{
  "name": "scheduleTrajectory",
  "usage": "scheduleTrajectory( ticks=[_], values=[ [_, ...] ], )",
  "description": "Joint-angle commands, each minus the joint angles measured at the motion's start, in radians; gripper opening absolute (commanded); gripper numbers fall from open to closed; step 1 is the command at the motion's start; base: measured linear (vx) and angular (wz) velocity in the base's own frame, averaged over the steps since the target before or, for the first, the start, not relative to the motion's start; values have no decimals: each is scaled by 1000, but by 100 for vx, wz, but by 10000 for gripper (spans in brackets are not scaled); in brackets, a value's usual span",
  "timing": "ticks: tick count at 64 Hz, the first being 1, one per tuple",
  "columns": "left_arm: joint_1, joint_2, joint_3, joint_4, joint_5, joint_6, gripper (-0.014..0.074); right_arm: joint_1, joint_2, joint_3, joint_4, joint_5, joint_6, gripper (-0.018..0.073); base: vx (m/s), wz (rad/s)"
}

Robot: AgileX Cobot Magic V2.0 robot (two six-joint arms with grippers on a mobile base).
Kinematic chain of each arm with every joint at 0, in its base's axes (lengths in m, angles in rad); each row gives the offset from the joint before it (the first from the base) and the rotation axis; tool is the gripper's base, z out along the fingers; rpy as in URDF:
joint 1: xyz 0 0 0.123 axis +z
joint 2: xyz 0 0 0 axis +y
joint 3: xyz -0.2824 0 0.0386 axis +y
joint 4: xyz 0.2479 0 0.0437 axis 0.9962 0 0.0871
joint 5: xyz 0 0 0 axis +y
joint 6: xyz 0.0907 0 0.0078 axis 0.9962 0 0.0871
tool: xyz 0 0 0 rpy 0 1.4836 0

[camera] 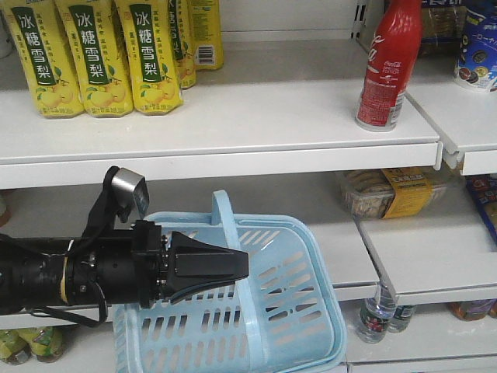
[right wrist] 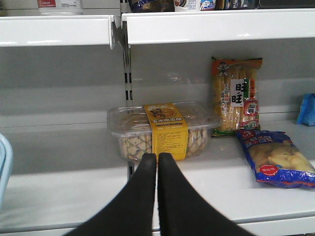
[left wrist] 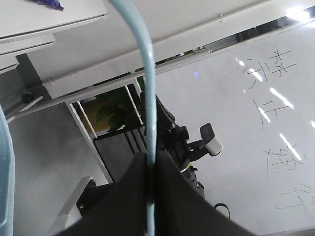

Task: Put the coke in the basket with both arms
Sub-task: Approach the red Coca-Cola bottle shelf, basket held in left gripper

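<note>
Both sets of jaws are closed: our left gripper [left wrist: 149, 164] clamps the handle [left wrist: 147, 73] of the basket [camera: 307, 307], and our right gripper [right wrist: 157, 158] holds nothing. The coke [camera: 388, 66] stands upright on the upper shelf [camera: 233, 128]. Next, we judge, the right must open and rise.

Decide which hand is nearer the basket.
Left. The left hand is shut on the basket's handle. The right hand, shut on nothing, points at a shelf, with the basket off to its left.
</note>
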Motion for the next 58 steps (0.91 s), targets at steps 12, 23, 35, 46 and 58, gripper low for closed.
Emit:
scheduleTrajectory(
  ticks=[12,23,35,46,58],
  values=[
    [-5,-37,-20,-70,-219,-1,-6,-6,-14,15,-3,-77,-5,-4,3,0],
    [-5,-37,-20,-70,-219,-1,-6,-6,-14,15,-3,-77,-5,-4,3,0],
    [-5,-37,-20,-70,-219,-1,-6,-6,-14,15,-3,-77,-5,-4,3,0],
    [-5,-37,-20,-70,-219,-1,-6,-6,-14,15,-3,-77,-5,-4,2,2],
    [-5,-37,-20,-70,-219,-1,-6,-6,-14,15,-3,-77,-5,-4,2,5]
  ],
)
